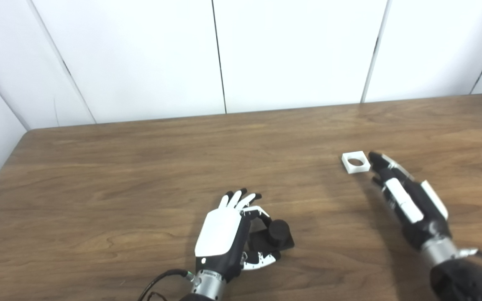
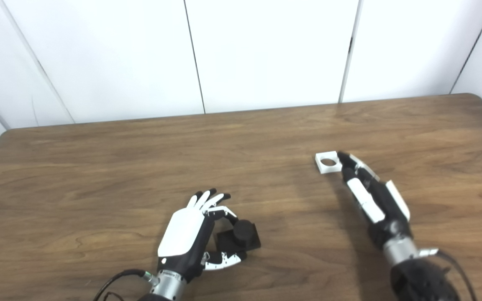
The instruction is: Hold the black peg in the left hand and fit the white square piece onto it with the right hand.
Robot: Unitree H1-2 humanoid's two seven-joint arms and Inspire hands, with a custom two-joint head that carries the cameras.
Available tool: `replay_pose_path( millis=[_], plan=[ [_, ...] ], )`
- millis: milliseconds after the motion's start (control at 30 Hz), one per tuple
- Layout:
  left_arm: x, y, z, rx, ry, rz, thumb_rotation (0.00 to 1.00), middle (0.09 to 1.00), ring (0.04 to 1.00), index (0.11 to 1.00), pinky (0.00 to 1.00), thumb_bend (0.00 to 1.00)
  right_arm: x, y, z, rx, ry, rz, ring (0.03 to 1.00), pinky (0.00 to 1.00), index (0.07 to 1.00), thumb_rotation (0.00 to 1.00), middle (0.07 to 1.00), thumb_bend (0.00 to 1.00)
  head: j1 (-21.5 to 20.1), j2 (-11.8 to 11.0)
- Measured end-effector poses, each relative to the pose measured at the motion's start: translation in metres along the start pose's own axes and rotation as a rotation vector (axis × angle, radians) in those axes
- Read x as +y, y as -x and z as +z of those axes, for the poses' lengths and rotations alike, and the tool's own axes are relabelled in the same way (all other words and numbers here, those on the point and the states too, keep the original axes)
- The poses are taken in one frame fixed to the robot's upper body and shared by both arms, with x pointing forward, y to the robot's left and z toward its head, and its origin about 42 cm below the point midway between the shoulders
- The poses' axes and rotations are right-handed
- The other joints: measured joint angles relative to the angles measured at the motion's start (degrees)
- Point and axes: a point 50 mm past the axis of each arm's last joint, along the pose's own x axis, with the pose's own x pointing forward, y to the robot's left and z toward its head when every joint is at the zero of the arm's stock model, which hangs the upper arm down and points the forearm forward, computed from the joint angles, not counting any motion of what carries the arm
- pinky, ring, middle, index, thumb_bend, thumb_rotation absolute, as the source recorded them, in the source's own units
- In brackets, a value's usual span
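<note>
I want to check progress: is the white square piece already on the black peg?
No, the white square piece lies flat on the table, away from the black peg.

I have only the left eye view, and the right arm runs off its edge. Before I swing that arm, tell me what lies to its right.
Observer: In the right eye view, I see only bare wood of the table between the right hand with its arm and the picture's edge.
Operator: Find me the table's right edge.
Observer: It shows from the rounded far corner running toward the picture's right side, well clear of the hand.
Operator: Report the fingertips against the white square piece.
Observer: From this eye the leading fingertip overlaps the far right corner of the white square piece; I cannot tell whether it touches.
</note>
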Motion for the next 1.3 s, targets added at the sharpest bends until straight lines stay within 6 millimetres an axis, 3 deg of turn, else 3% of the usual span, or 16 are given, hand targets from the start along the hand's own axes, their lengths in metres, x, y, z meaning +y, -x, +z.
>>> replay_pose_path(
  millis=[67, 133, 267, 467, 667, 1000, 1300],
  plan=[
    [0.0, 0.0, 0.0, -0.001, -0.002, 0.002, 0.08, 0.891, 0.971, 0.496, 1.0, 0.5, -0.009, -0.016, 0.017, -0.034, 0.118, -0.008, 0.915, 0.85, 0.826, 0.52, 0.902, 0.79, -0.09, -0.09],
    [-0.001, 0.0, 0.0, 0.0, -0.005, 0.002, 0.08, 0.885, 0.965, 0.496, 1.0, 0.5, -0.016, -0.028, 0.031, -0.065, 0.211, -0.019, 0.925, 0.9, 0.819, 0.5, 0.897, 0.82, 0.09, -0.26],
    [-0.003, 0.0, 0.0, -0.002, -0.012, 0.008, 0.08, 0.881, 0.963, 0.496, 1.0, 0.5, -0.02, -0.046, 0.045, -0.087, 0.243, -0.033, 0.943, 0.94, 0.812, 0.44, 0.901, 0.81, 0.18, -0.35],
    [-0.005, 0.001, 0.0, 0.0, -0.01, 0.009, 0.08, 0.886, 0.968, 0.496, 1.0, 0.5, -0.02, -0.053, 0.032, 0.006, 0.151, -0.014, 0.964, 0.95, 0.788, 0.37, 0.917, 0.83, -0.26, -0.61],
    [-0.004, 0.002, -0.002, -0.005, -0.012, 0.013, 0.08, 0.885, 0.965, 0.496, 1.0, 0.5, -0.021, -0.075, 0.03, 0.042, 0.142, 0.006, 0.966, 0.97, 0.767, 0.34, 0.913, 0.82, -0.61, -0.62],
    [-0.003, 0.002, -0.003, -0.005, -0.01, 0.015, 0.08, 0.885, 0.965, 0.496, 1.0, 0.5, -0.031, -0.101, 0.028, 0.105, 0.328, 0.046, 0.982, 1.0, 0.773, 0.32, 0.926, 0.84, -0.62, -0.79],
    [-0.003, 0.002, -0.003, -0.007, -0.011, 0.015, 0.08, 0.885, 0.962, 0.496, 1.0, 0.5, -0.034, -0.122, 0.021, 0.151, 0.687, 0.137, 0.978, 0.94, 0.772, 0.34, 0.92, 0.86, -0.7, -0.97]
  ],
)
